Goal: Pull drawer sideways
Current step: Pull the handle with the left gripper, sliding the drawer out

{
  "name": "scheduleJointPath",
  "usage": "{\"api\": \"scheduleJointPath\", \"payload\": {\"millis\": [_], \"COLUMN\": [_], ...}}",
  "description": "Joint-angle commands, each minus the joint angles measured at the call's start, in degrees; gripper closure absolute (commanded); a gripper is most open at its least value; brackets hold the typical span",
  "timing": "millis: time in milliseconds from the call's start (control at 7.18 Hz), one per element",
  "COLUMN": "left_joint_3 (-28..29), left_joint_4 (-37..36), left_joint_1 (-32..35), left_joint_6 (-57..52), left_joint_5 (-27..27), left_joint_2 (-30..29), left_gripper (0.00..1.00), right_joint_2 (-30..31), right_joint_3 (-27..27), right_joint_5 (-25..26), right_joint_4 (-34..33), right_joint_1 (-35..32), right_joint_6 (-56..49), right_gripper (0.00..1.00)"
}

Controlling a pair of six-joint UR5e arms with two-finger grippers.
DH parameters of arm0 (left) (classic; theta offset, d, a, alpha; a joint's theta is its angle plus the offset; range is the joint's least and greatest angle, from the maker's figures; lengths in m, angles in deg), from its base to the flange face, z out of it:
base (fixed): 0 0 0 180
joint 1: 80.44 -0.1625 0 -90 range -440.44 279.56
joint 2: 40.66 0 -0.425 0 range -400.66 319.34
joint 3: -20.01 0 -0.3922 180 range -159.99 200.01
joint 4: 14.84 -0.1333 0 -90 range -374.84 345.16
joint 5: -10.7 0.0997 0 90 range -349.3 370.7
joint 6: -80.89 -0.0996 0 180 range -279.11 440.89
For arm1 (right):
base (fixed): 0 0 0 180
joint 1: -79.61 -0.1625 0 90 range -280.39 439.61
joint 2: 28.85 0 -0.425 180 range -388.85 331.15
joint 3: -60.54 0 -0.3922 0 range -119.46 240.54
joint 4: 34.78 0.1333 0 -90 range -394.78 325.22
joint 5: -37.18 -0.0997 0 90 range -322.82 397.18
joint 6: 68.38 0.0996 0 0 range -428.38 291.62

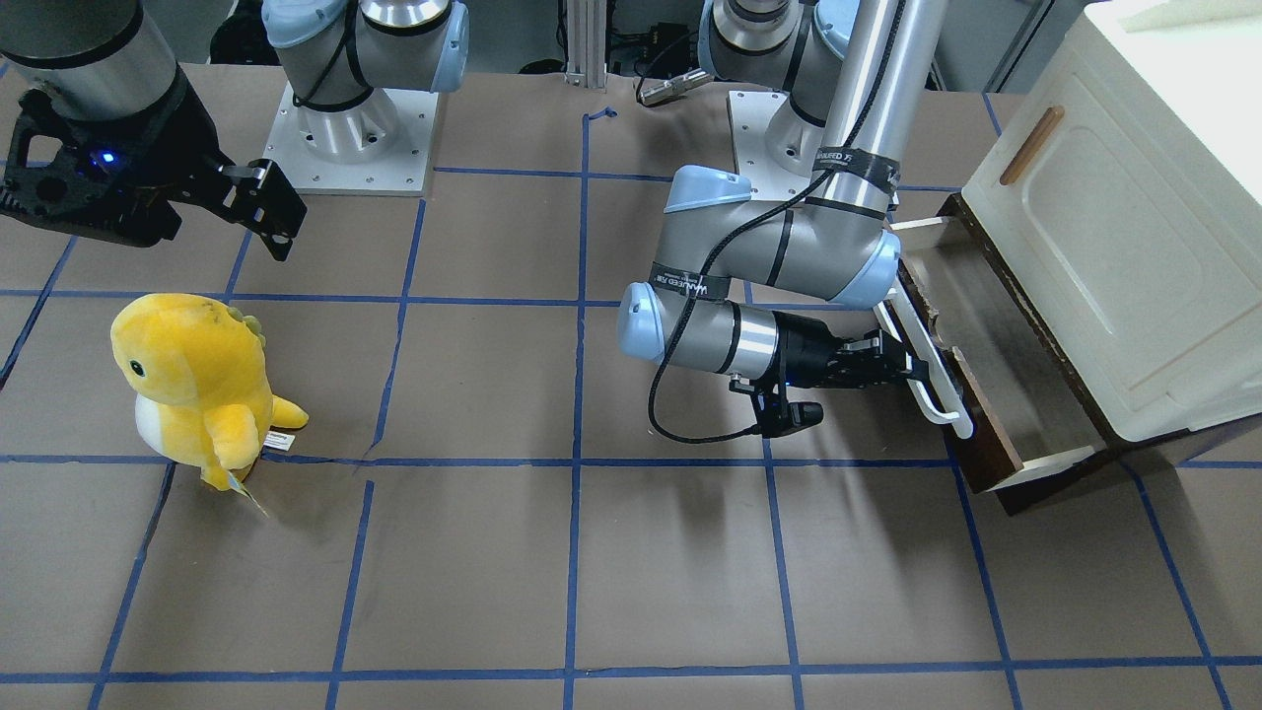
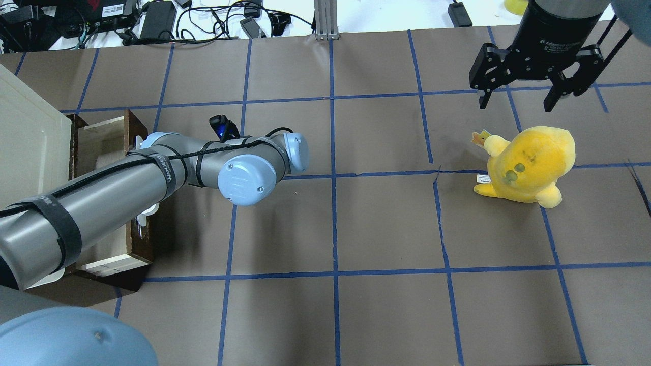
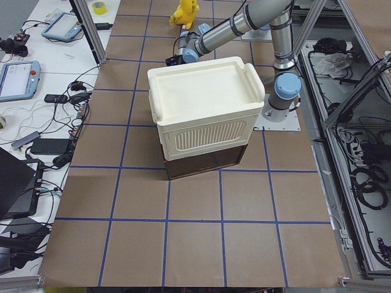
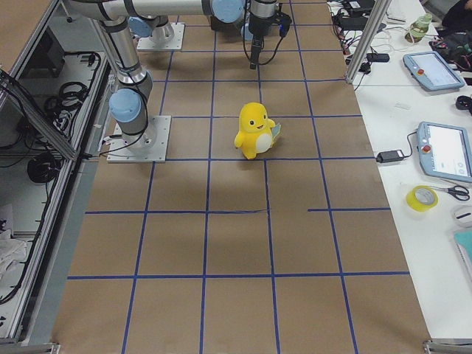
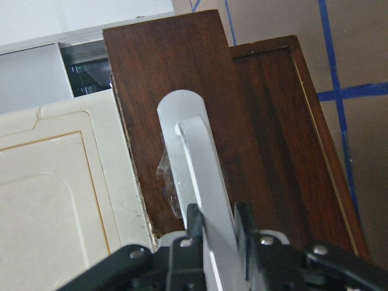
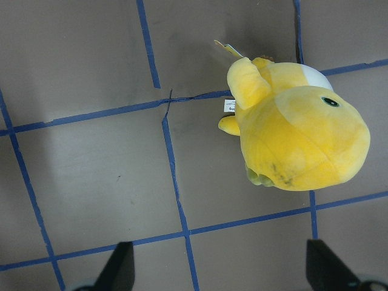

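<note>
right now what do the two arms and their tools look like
Both arms are silver-grey tubes with pale blue joint caps. The left arm carries a black cable strapped on with black bands lettered in white. The left tool and right tool are black, two-fingered; the right's body bears white lettering.

One cream cabinet (image 1: pixel 1134 247), with one drawer (image 1: pixel 1025 394) under it bearing one white bar handle (image 1: pixel 948 404) and one wooden handle (image 1: pixel 1031 145) on its door. One yellow plush toy (image 1: pixel 202 385) sits well apart from the cabinet. There are two grippers: the left gripper (image 1: pixel 912 370) at the cabinet, the right gripper (image 2: pixel 514 101) far from it.
</note>
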Motion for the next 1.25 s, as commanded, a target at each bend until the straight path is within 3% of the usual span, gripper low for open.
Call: {"api": "scheduleJointPath", "payload": {"millis": [0, 697, 836, 1115], "left_joint_3": [0.5, 1.1, 1.1, 1.1], "left_joint_4": [0.0, 0.1, 0.2, 0.0], "left_joint_1": [0.3, 1.0, 1.0, 1.1], "left_joint_6": [-0.4, -0.4, -0.4, -0.2], "left_joint_5": [-0.6, -1.8, -1.8, -1.8], "left_joint_2": [0.0, 0.0, 0.0, -0.2], "left_gripper": [0.83, 0.82, 0.78, 0.13], "right_joint_2": [0.0, 0.0, 0.0, 0.0], "right_joint_3": [0.0, 0.0, 0.0, 0.0], "right_joint_5": [0.0, 0.0, 0.0, 0.0], "right_joint_4": [0.0, 0.0, 0.0, 0.0], "right_joint_1": [0.0, 0.0, 0.0, 0.0], "right_joint_6": [0.0, 0.0, 0.0, 0.0], "right_gripper": [0.00, 0.00, 0.00, 0.00]}}
